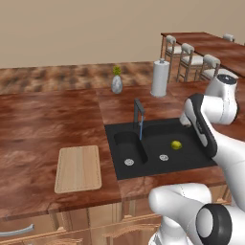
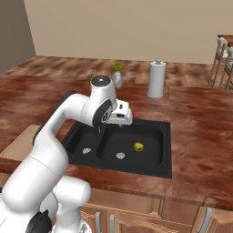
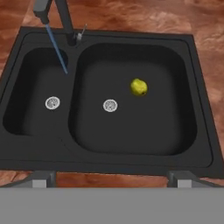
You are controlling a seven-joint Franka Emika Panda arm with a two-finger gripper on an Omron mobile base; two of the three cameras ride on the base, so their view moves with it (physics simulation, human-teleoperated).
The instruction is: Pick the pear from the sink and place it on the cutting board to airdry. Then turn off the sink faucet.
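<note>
Two basins make up the black sink [image 1: 158, 148] set into a reddish-brown wooden counter [image 1: 48, 124]. In the left base view the pear [image 1: 176, 145] lies on the floor of the wide basin, to the right of that basin's silver drain [image 1: 163, 157]. The sink faucet [image 1: 139, 114] stands at the back rim, a thin blue stream falling from it into the narrow basin. The cutting board [image 1: 78, 168] lies flat on the counter left of the sink, close beside it. Behind the sink stand a grey vase [image 1: 116, 84] with a yellow flower and a paper towel roll [image 1: 160, 78]; farther back are chairs [image 1: 191, 60] along a second wooden table, a patterned floor and a plain beige wall.

From the right base view the white arm bends over the sink's back edge, hiding the faucet. The pear sits in the wide basin right of the drain, and the board's corner shows at the left edge behind the arm.

Looking down from the hand view, the pear rests up and right of the wide basin's drain. The gripper [image 3: 112, 177] hangs above the sink's near rim, its fingers [image 3: 43, 177] spread wide with nothing between them.
</note>
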